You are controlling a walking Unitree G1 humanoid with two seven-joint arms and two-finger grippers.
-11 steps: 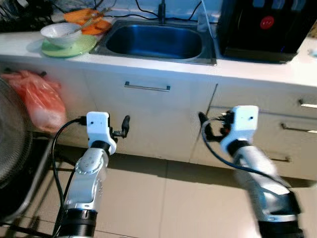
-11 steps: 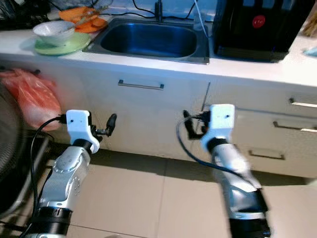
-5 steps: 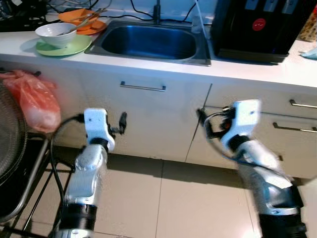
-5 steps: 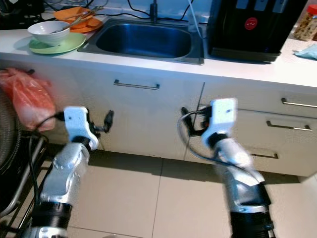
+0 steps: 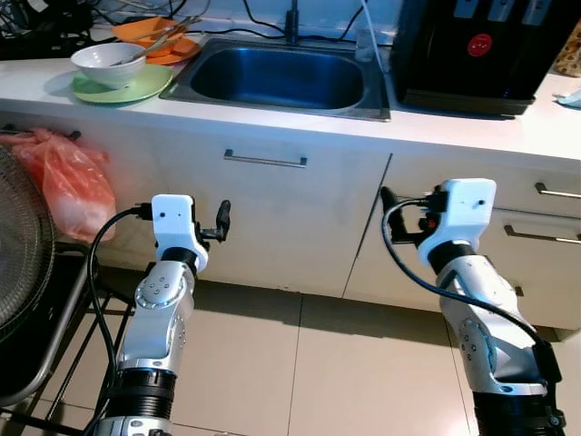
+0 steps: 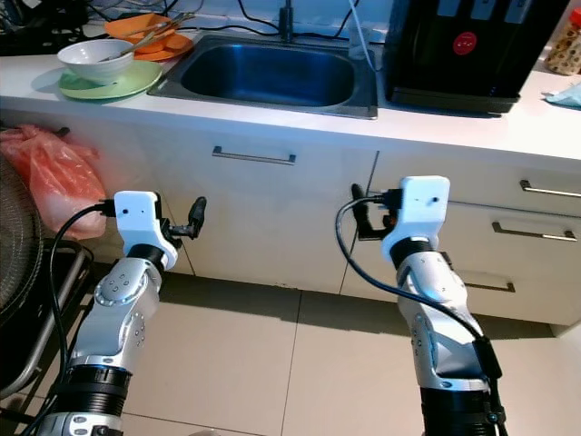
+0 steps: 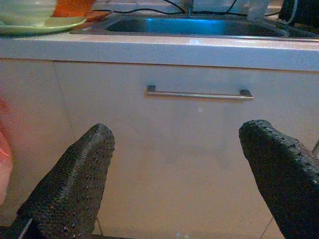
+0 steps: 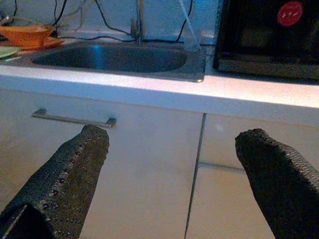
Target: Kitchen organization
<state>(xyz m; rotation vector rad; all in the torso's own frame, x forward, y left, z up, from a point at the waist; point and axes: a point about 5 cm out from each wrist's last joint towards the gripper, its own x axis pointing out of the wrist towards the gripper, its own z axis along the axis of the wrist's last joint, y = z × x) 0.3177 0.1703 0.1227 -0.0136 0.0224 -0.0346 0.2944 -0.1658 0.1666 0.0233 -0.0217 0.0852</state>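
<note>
While both arms hold level before the cabinet front, left gripper (image 7: pixel 177 174) and right gripper (image 8: pixel 169 174) hang spread wide and empty, well short of any surface. Compared with half a second back: right arm steadier and sharper, no longer smeared by motion; left arm raised a touch; whole scene slightly shifted, so likely camera settling after a step rather than things moving. Beyond the left fingers (image 7: pixel 75 184), straight ahead: door handle (image 5: pixel 265 160) under the sink (image 5: pixel 283 80). Beyond the right fingers (image 8: pixel 70 174): seam between that door and the drawers (image 5: pixel 542 229). Up on the counter (image 5: pixel 472 123), at its far left corner: white bowl (image 5: pixel 107 63) on a green plate (image 5: pixel 127 89), orange dish (image 5: pixel 154 32) behind. Black appliance (image 5: pixel 495 45) toward the right end. Orange bag (image 5: pixel 64 182) hanging at the counter's left edge. Reads as approach ending, nothing yet touched; target for tidying not yet evident.
</note>
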